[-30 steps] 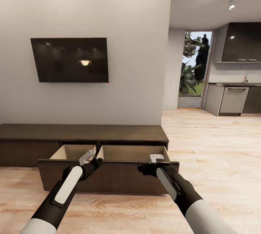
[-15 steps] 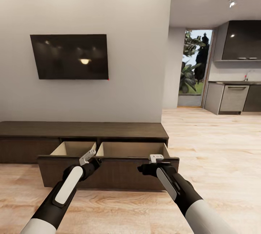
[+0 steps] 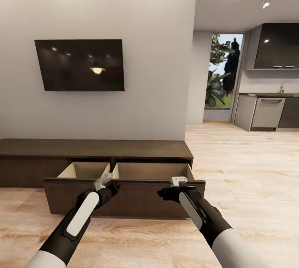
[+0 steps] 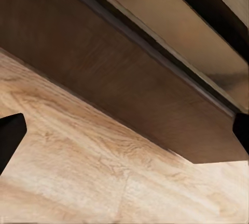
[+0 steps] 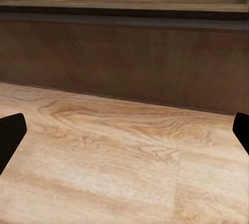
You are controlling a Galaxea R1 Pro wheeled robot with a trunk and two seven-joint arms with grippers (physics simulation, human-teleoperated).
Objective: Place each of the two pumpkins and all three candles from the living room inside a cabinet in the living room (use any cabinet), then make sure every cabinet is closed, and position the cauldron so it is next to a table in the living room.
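The cabinet (image 3: 95,148) is a long low dark-brown unit under the wall TV. Two of its drawers stand pulled out, the left drawer (image 3: 83,171) and the right drawer (image 3: 151,171), and the pale insides I can see hold nothing. My left gripper (image 3: 106,188) hovers just in front of the left drawer's front panel (image 4: 119,78), open, with black fingertips (image 4: 9,135) far apart. My right gripper (image 3: 177,191) is in front of the right drawer's front panel (image 5: 129,57), open too, its fingertips (image 5: 10,133) spread wide. Pumpkins, candles, cauldron and table are out of view.
A dark TV (image 3: 79,64) hangs on the grey wall above the unit. Light wood floor (image 3: 241,168) runs right toward a kitchen with dark cupboards (image 3: 276,48), a dishwasher (image 3: 268,114) and a glass door (image 3: 222,77).
The camera view dipped slightly a second ago. Since then my left arm has shifted a little to the right along the drawer front. The right arm and drawers have held still.
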